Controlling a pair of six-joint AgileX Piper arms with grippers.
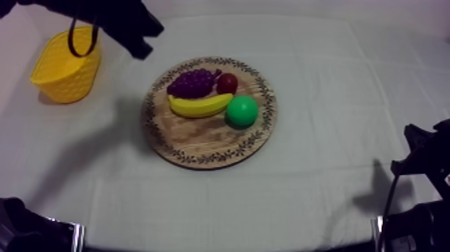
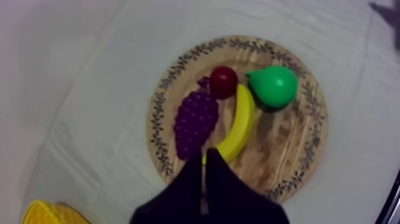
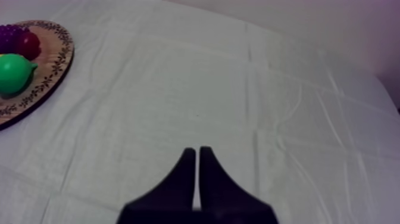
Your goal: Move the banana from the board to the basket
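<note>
The yellow banana (image 1: 199, 106) lies across the middle of the round wooden board (image 1: 201, 144), between the purple grapes (image 1: 193, 83) and the green pear (image 1: 242, 111). The yellow basket (image 1: 65, 67) stands at the far left. My left gripper (image 1: 142, 48) hangs above the cloth between basket and board. In the left wrist view its fingers (image 2: 204, 161) lie together in a narrow wedge, shut on nothing, over the board's rim near one end of the banana (image 2: 238, 125). My right gripper (image 3: 197, 152) is shut on nothing over bare cloth.
A small red fruit (image 1: 227, 83) sits beside the grapes at the board's far side. My right arm (image 1: 422, 167) rests low at the table's right edge, well off the board. Open cloth surrounds the board on all sides.
</note>
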